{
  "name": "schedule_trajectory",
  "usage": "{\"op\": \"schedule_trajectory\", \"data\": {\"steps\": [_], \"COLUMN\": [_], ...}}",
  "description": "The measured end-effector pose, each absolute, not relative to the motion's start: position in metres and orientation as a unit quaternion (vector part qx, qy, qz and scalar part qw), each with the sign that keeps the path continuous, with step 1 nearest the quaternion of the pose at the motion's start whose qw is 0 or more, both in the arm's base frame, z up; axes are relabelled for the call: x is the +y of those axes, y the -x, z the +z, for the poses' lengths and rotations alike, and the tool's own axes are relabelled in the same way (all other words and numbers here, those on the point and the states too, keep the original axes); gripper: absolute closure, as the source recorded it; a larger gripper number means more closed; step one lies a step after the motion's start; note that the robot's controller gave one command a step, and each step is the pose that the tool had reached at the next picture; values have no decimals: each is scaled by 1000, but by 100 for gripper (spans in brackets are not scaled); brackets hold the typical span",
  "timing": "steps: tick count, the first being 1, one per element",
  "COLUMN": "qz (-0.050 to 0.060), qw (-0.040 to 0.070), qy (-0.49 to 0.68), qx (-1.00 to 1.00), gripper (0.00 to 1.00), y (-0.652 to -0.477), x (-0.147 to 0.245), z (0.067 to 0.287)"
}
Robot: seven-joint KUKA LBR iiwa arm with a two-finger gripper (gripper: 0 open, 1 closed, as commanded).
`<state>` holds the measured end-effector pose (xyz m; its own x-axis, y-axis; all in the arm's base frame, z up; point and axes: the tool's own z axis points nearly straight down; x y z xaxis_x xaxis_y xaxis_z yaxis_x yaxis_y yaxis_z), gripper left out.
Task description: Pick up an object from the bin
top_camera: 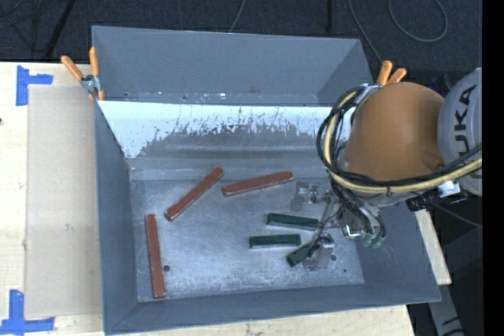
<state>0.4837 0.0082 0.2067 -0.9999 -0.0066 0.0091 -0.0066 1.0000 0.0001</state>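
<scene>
My gripper [316, 223] hangs low over the bin's right part, under the orange cover, and stands open. One fingertip [307, 193] is toward the back and the other [323, 252] toward the front. The right end of a dark green stick [290, 220] lies between them on the floor. A short dark green stick [300, 255] lies tilted against the front fingertip. A third green stick [274, 241] rests just left of it. Nothing is held.
Three red-brown sticks lie further left: one [257, 184] near the middle back, one [194, 193] slanted beside it, one [154, 256] along the left wall. The arm and its cables cover the bin's right wall.
</scene>
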Motion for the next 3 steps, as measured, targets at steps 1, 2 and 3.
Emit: {"op": "schedule_trajectory", "data": {"steps": [1, 2, 3], "qz": [0, 0, 1], "qw": [2, 0, -4], "qy": [-92, -90, -76], "qx": [-996, -996, -997], "gripper": [0, 100, 100], "y": [-547, -548, -529], "x": [-3, -3, -46], "z": [70, 74, 214]}}
